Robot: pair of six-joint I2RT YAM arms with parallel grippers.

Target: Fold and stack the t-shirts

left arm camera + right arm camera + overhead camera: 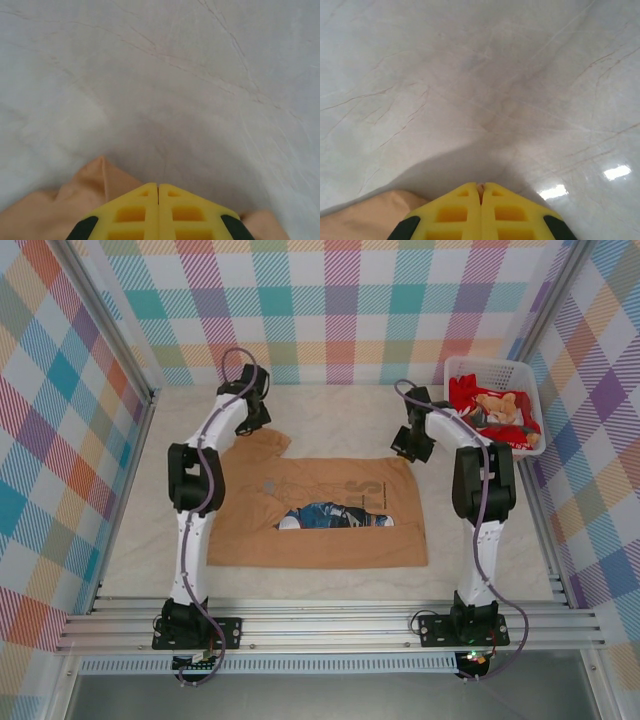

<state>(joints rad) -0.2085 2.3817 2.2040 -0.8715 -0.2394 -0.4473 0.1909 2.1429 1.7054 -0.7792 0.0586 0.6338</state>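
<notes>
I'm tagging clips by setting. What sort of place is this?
Probably a robot test cell, not a home: plaid walls box in a pale table, aluminium rails run along its near edge, and a tan tee lies spread for folding.

Left claw (pixel 158 186) pinched closed on tan t-shirt (pixel 45 215) over pale table (pixel 175 75).

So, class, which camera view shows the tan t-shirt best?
The top external view: the whole tan t-shirt lies spread on the table, its printed figure partly uncovered. The left wrist view catches tan folds beside closed yellow jaws; the right wrist view, one tan corner.
</notes>
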